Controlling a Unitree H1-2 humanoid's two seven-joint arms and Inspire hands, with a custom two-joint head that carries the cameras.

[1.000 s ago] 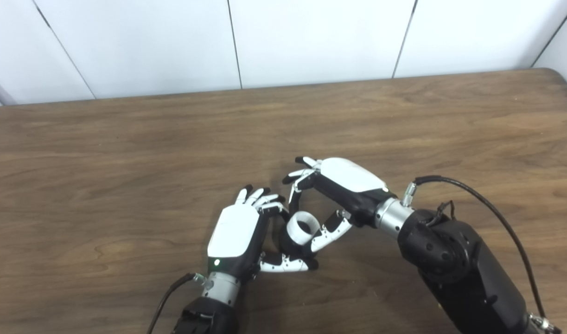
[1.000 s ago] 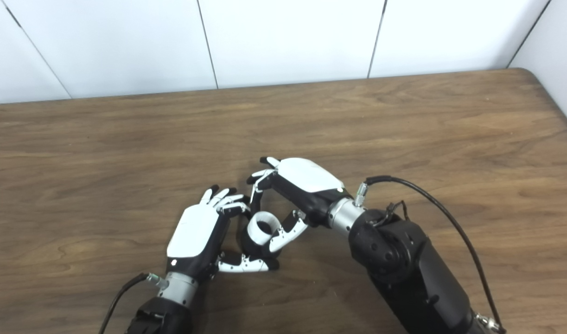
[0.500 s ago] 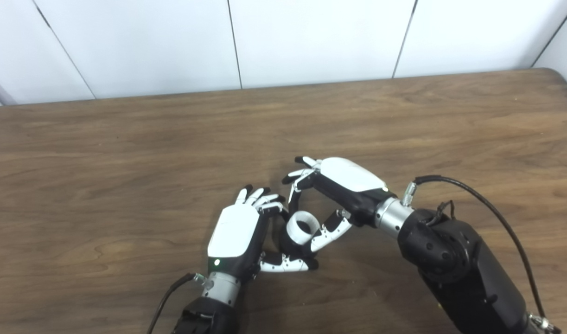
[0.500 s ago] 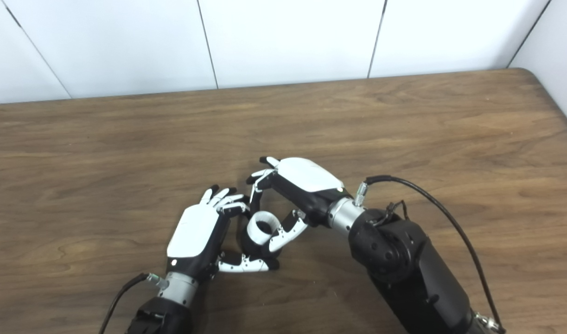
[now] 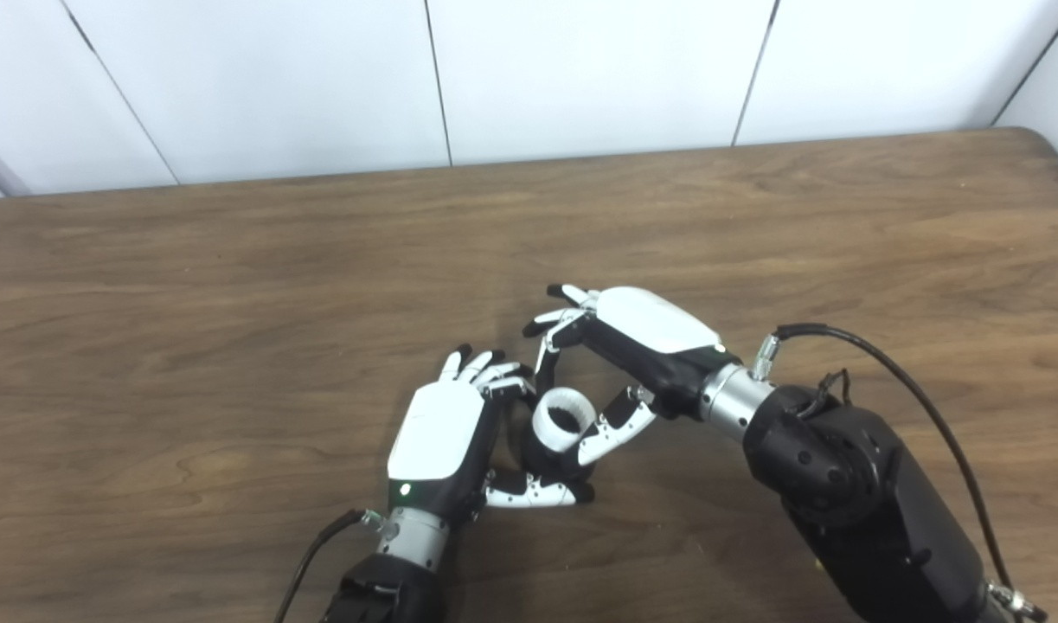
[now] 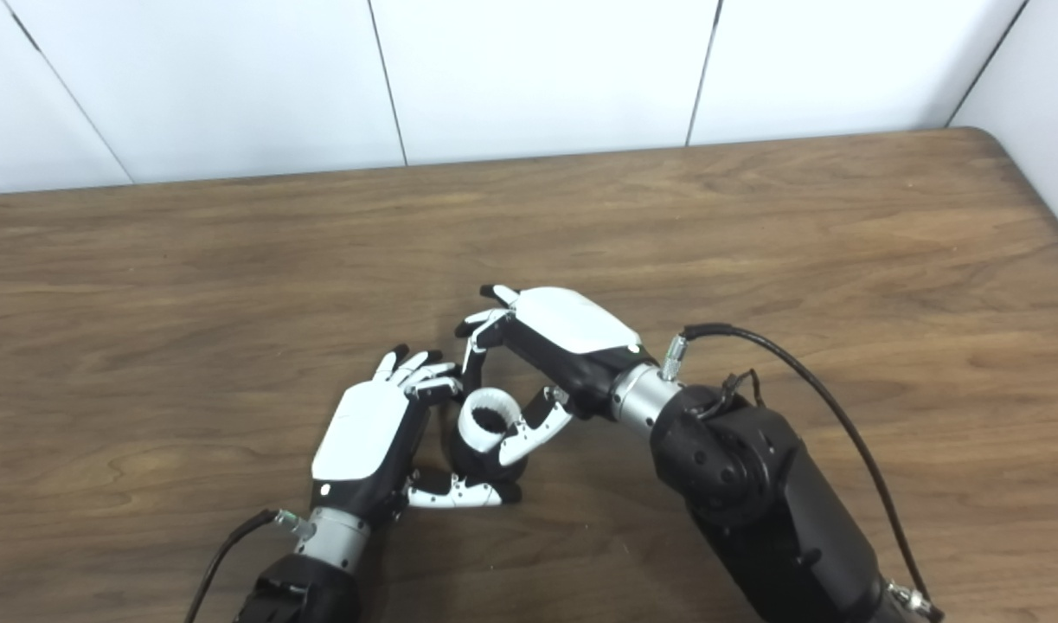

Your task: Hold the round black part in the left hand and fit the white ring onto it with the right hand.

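My left hand lies low on the wooden table, shut on the round black part, which shows only as a dark shape between its fingers and thumb. The white ring sits on top of that black part, open side up. My right hand reaches in from the right and pinches the ring between a finger and its thumb. How far the ring is seated on the part is hidden by the fingers.
A white panelled wall runs along the table's far edge. Cables trail from both forearms. The table's rounded right corner is at the upper right.
My right hand has shifted slightly up and to the left with the ring. The left hand has stayed still.
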